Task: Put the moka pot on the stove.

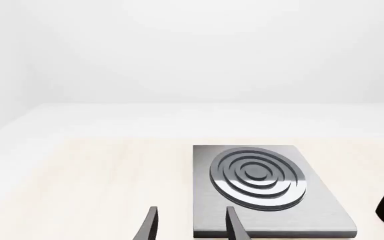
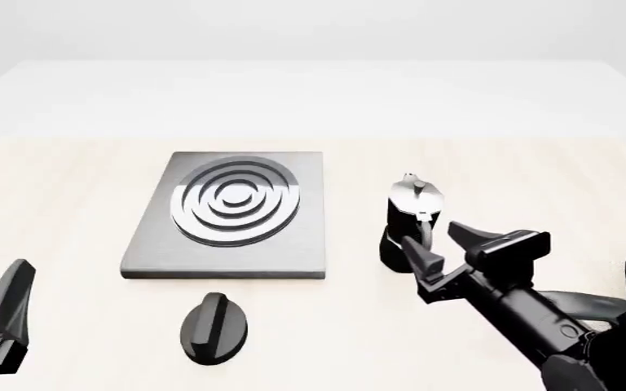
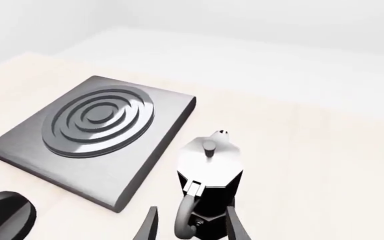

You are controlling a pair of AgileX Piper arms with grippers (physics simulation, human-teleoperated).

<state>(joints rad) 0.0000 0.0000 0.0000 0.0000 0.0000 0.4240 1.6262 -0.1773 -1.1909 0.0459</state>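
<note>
Right gripper (image 2: 443,244) fingers apart around the moka pot (image 2: 411,218) handle (not clamped), stove (image 2: 231,213) beyond-left, left gripper (image 1: 190,225) apart, empty

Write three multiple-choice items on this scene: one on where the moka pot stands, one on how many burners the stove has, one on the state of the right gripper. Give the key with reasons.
1. Where is the moka pot?
A. On the burner
B. On the table, right of the stove
C. Beside the black knob

2. How many ring burners does the stove carry?
A. One
B. Two
C. Four

3. What is the right gripper doing?
A. Shut on the knob
B. Lifting the pot
C. Open, fingers either side of the pot's handle

Key: 1 B, bare table separates pot and slab. 2 A, a single set of concentric silver rings shows. 3 C, the right wrist view shows spread fingers flanking the handle, pot on the table.
</note>
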